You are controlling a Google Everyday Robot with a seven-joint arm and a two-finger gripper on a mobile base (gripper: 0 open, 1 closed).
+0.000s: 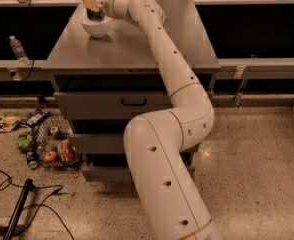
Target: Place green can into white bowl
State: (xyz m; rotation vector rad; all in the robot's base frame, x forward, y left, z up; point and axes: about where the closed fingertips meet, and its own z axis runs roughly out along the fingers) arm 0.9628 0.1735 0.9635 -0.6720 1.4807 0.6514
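The green can [94,11] stands upright with its lower end inside the white bowl [97,28], and its silver top reaches the top edge of the view. The bowl sits at the back left of the grey table [132,49]. My gripper [93,4] is at the end of the long white arm, directly over the bowl. It is opening at the green can's side, and a pale yellow finger pad [91,3] shows against the can.
The table has drawers [117,104] below, and the lower ones are pulled partly out. A plastic bottle [18,49] stands on the ledge at left. Floor litter [42,144] lies by the table's left side. A black cable and pole [17,209] lie at bottom left.
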